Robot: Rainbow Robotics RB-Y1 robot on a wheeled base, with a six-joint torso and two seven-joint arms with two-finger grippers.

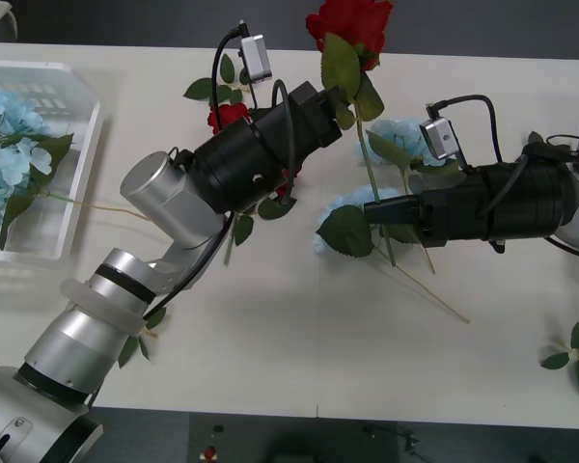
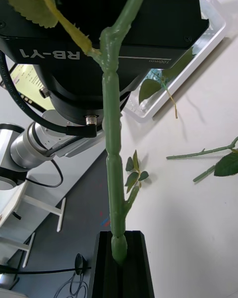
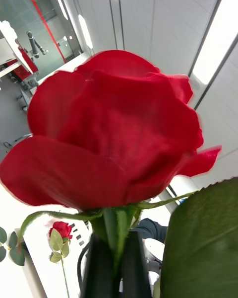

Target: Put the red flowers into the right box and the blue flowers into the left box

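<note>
While the left pincer (image 3: 113, 258) opens to release a red rose (image 1: 349, 24) just under its bloom, the right pincer (image 2: 120, 258) grips the same stem (image 2: 113, 144) lower down. Beside that stem, blue flowers (image 1: 398, 135) lie on the tabletop (image 1: 299, 347); more fill the slotted basket (image 1: 72, 159) well away.

"RB-Y1" printed, seen inverted, on black robot housing (image 2: 124, 25).
</note>
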